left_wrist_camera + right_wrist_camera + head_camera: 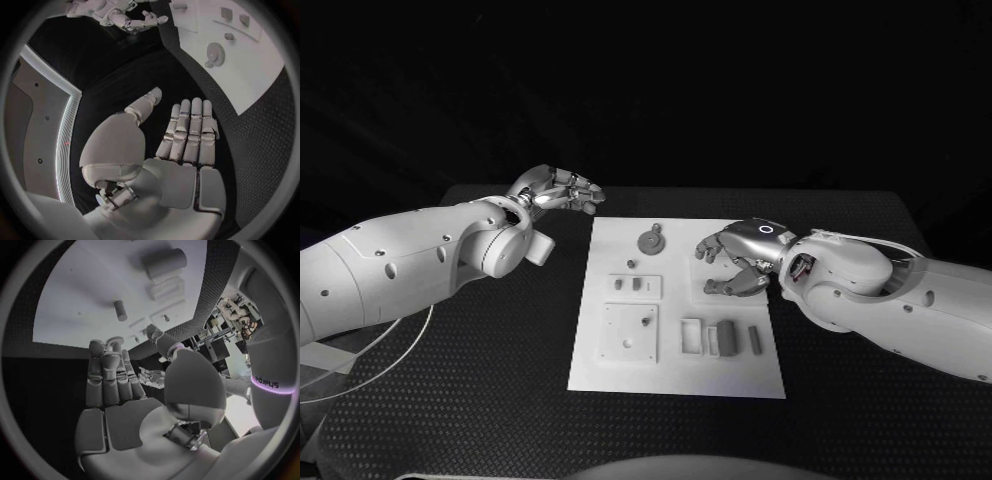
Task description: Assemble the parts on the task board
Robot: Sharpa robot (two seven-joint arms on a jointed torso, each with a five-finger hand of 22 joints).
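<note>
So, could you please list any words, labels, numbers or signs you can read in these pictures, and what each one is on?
A line of lettering runs along the white arm in the right wrist view, beside a glowing band; it is turned and too distorted to read with confidence.
task board: no legible text.
right hand: a small lit ring, not a word.
</note>
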